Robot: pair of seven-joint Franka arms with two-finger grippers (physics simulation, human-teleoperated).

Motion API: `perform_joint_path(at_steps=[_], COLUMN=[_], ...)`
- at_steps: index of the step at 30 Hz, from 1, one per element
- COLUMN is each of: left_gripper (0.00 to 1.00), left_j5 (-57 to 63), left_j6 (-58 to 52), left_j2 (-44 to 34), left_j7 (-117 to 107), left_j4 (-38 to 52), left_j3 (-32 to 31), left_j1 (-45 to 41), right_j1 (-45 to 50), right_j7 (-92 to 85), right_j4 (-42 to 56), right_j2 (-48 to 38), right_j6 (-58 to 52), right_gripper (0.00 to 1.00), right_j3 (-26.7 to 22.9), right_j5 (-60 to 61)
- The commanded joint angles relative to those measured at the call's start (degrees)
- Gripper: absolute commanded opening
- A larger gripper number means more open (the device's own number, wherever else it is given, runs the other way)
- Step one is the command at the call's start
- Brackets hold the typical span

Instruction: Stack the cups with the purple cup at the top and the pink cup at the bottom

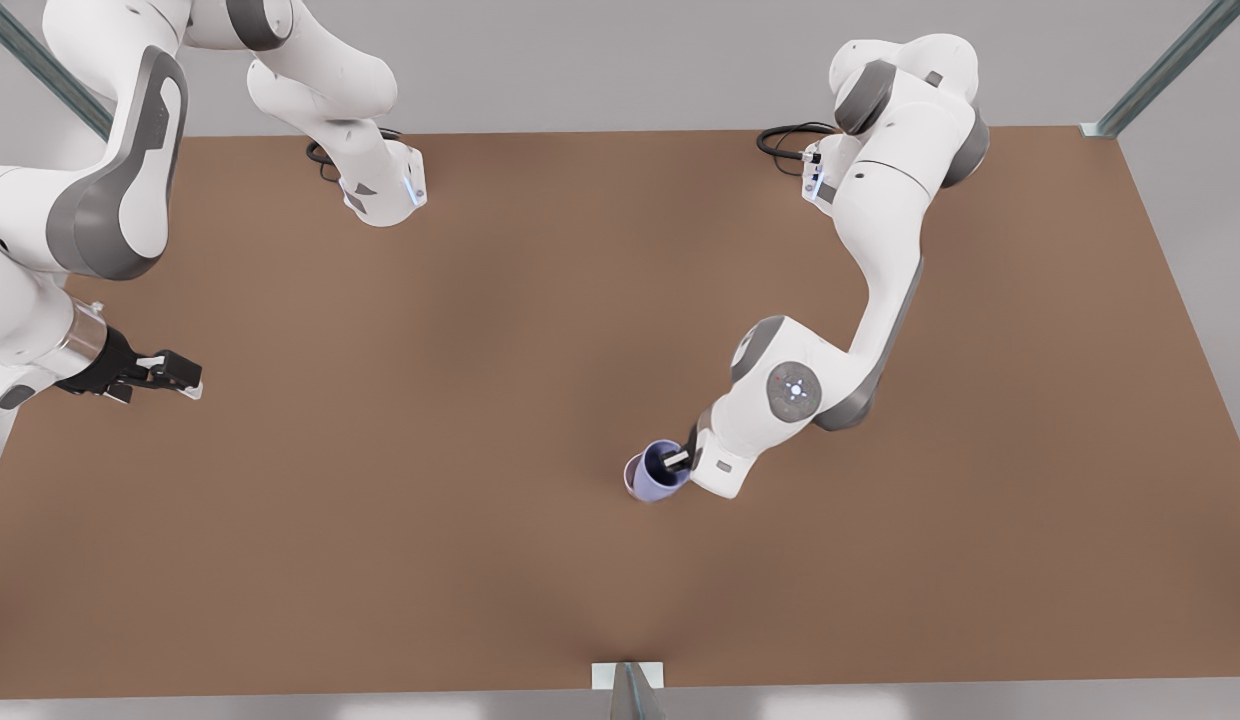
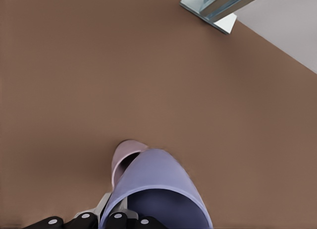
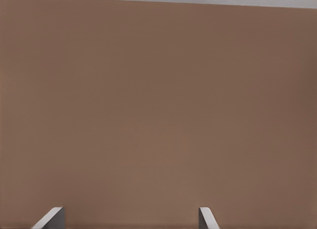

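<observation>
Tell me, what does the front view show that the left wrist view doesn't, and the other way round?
Front view alone: both arms, with the right gripper open and waiting at the front view's left, and the left gripper at the purple cup.

Left wrist view alone: how the purple cup is held in front of the pink cup, whose rim peeks out behind it.

Shared: both cups, with only a sliver of pink in front, and the brown table.

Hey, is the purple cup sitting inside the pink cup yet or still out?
Still out: the purple cup is tilted over the pink cup, hiding most of it, with the left gripper on its rim.
</observation>
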Motion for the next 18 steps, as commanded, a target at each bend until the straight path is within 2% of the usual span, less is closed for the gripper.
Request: perform_joint_path(at_steps=[1,18], left_gripper=[0.21,0.21], left_j5=[-0.16,-0.16], left_j6=[-2.4,-1.26], left_j2=[-0.19,0.95], left_j7=[-11.47,-11.03], left_j4=[-0.23,-1.28], left_j3=[-0.16,-0.07], left_j1=[-0.1,-0.71], right_j1=[0.08,-0.01], right_j7=[-2.39,-2.39], right_j4=[0.03,0.11], right_j2=[0.06,0.06], right_j6=[-0.01,-0.01], right_gripper=[1.0,1.0], right_j3=[0.0,-0.08], right_j5=[0.06,-0.03])
